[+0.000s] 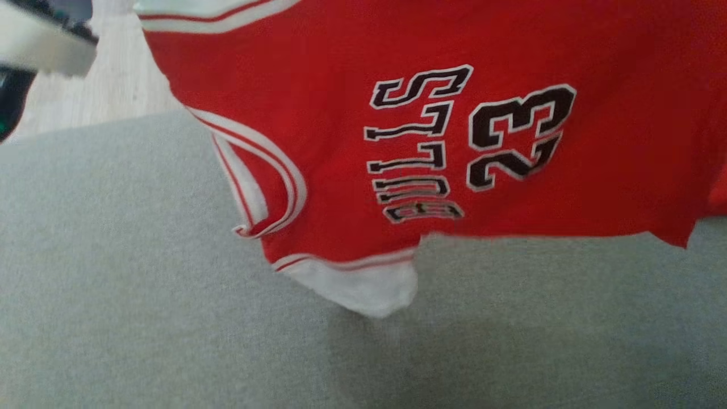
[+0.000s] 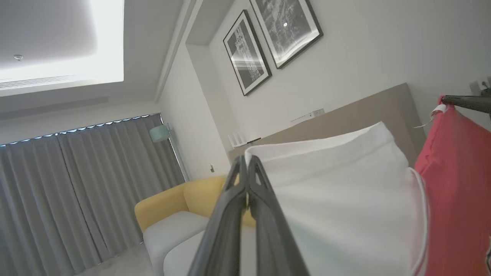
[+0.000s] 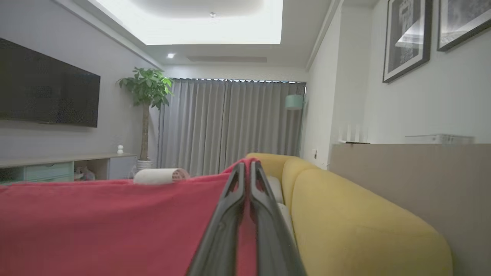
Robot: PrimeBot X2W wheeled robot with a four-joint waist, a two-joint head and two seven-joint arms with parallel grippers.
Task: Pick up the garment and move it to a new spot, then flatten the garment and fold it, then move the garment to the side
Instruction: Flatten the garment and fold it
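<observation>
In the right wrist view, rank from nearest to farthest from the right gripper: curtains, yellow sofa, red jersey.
1. Red jersey, clamped in the right gripper, spreading left.
2. Yellow sofa, just right.
3. Curtains, far wall ahead.

Grey curtains [image 3: 230,122] are hanging closed across the far wall. A recessed ceiling panel [image 3: 191,19] is lighting the room. A yellow sofa [image 3: 364,222] is standing beside a beige panel [image 3: 410,180], with framed pictures [image 2: 268,42] hanging on the white wall above. A dark television [image 3: 46,88] is hanging over a low cabinet [image 3: 57,166], with a potted plant [image 3: 145,92] standing near it.

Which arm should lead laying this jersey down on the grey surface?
Left, probably: the left tool pinches the jersey's white trim, up at the raised top edge. The right tool grips red cloth.
</observation>
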